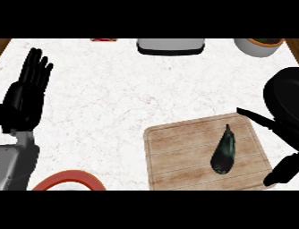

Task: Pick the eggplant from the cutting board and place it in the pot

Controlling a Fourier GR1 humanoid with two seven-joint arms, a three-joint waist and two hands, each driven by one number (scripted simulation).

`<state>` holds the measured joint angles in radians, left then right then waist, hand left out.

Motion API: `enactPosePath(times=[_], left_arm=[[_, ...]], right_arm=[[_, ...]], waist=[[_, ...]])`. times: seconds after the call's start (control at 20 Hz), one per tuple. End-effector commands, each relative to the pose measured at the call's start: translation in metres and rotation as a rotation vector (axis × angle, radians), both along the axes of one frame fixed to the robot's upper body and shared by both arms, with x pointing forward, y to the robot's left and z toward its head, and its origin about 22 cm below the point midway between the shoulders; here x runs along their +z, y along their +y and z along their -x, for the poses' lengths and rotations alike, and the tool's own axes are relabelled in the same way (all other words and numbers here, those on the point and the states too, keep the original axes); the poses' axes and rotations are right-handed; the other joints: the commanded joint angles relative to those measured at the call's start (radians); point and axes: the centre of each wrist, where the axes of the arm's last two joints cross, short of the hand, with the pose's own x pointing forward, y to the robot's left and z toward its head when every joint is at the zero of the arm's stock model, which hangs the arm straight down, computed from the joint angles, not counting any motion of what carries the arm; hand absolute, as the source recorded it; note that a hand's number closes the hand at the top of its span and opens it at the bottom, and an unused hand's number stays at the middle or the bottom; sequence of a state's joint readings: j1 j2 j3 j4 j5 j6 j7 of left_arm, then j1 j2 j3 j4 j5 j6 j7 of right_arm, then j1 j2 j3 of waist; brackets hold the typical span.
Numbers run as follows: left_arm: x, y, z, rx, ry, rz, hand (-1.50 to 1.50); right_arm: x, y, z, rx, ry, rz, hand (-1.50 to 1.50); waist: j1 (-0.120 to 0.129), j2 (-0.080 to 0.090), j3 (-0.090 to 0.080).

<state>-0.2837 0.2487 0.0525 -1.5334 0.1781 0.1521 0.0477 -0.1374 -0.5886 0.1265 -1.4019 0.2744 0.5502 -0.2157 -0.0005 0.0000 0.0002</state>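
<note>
eggplant (223, 150) on cutting board (178, 156) | pot (70, 181) left of board

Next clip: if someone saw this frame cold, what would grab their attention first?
Probably the dark eggplant, lying lengthwise on the wooden cutting board at lower centre-right, untouched. Next, the right hand, a large black shape at the right edge beside the board, with a finger reaching over the board's upper right corner. The left hand rests open with fingers up at the left edge, and an orange-red rim shows at the bottom.

One head cam, steep down onto counter (113, 89), fairly close.
</note>
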Motion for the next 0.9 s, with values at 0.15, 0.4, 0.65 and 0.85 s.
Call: enactPosePath(times=[0.15,0.4,0.65,0.85], left_arm=[[-0.004,0.004,0.001,0.004,0.003,-0.004,0.00],[-0.014,-0.009,0.010,-0.012,0.008,0.006,0.00],[-0.004,-0.007,0.000,-0.005,-0.002,0.010,0.00],[0.000,-0.012,0.015,0.008,0.008,0.007,0.00]], right_arm=[[-0.011,0.020,0.016,0.007,-0.055,-0.007,-1.50],[-0.036,0.027,0.005,-0.022,0.000,0.101,-1.50],[-0.039,0.040,0.003,-0.049,0.018,0.075,-1.50],[-0.058,0.046,-0.006,-0.024,0.002,0.090,-1.50]], waist=[[-0.003,0.000,0.000],[0.002,0.001,0.000],[0.000,0.000,0.000],[0.004,0.000,0.000]])
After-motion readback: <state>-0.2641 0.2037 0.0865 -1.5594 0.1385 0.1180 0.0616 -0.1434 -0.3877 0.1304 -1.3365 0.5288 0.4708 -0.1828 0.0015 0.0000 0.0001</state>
